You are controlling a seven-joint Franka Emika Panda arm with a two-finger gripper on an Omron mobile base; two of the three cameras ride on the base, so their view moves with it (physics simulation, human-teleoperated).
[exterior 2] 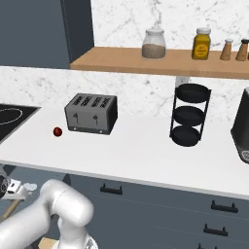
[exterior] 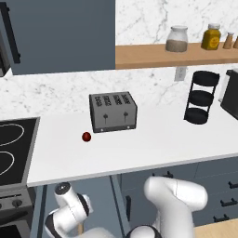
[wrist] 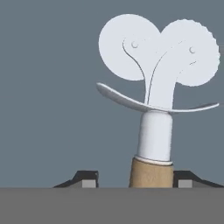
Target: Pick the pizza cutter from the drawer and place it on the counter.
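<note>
The pizza cutter [wrist: 153, 87] lies on the slate blue-grey floor of the drawer [wrist: 43, 96]. Its pale double wheel head points away from me and its tan wooden handle [wrist: 151, 174] points toward me. My gripper [wrist: 135, 180] is open just over that handle. The right fingertip [wrist: 184, 180] sits close beside the handle, and the left one [wrist: 88, 180] stands well apart from it. In the left base view my arm bends down below the edge of the white counter [exterior: 153, 144], and a bit of tan handle [exterior: 80, 228] shows there. The right base view has the pale head [exterior 2: 26, 186] at far left.
On the counter [exterior 2: 146, 151] stand a silver toaster [exterior: 113, 111], a small dark red ball [exterior: 86, 136] and a black tiered rack [exterior: 201, 96]. The black stovetop [exterior: 11, 148] lies to the left. Closed drawer fronts with dark handles [exterior 2: 111, 188] sit below the counter edge.
</note>
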